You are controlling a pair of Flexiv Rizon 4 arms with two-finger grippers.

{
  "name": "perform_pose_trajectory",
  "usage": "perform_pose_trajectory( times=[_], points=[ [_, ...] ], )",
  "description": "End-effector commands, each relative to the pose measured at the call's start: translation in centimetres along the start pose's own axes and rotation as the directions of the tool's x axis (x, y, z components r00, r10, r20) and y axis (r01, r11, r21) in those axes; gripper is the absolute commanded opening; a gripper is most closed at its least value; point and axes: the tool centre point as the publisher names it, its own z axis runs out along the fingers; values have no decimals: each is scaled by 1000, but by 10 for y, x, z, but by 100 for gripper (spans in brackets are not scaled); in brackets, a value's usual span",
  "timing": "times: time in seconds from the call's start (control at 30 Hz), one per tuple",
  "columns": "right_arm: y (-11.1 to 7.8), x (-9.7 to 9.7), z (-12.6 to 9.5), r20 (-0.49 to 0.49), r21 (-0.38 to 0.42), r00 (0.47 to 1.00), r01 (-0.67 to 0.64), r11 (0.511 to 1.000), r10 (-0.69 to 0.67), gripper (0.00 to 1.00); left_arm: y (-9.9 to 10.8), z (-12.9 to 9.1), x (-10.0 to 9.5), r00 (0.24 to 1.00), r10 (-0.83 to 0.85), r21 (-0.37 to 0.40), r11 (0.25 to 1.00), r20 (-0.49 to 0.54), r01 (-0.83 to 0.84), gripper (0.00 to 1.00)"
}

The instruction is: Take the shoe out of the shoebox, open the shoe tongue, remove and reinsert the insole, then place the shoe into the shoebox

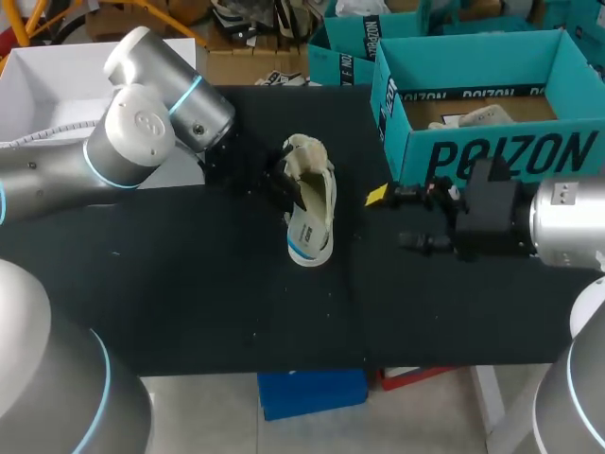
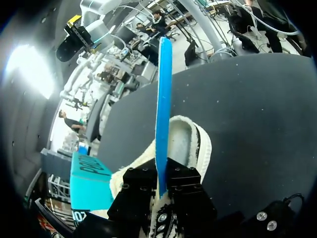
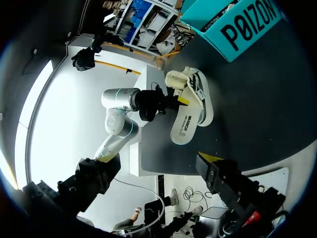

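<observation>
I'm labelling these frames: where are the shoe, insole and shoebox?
shoe [image 1: 318, 219]: head view, on its pale side.
insole [image 2: 163, 91]: left wrist view, on its blue face.
shoebox [image 1: 510, 153]: head view, on its front wall.

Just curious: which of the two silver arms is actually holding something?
The left gripper, shut on the thin blue insole; the right gripper hangs open, empty.
</observation>
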Motion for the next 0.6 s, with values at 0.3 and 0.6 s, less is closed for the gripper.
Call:
perform_pose_trajectory(
  times=[0.3, 0.6],
  points=[
    [-1, 0, 0, 1, -1, 1000, -1, 1000, 1, 100, -26, -3, -7, 999, 32, 21, 999, 12, -32, 27],
    [-1, 0, 0, 1, -1, 1000, -1, 1000, 1, 100, -40, 5, 5, 999, 36, 44, 998, -37, -34, 20]
  ],
)
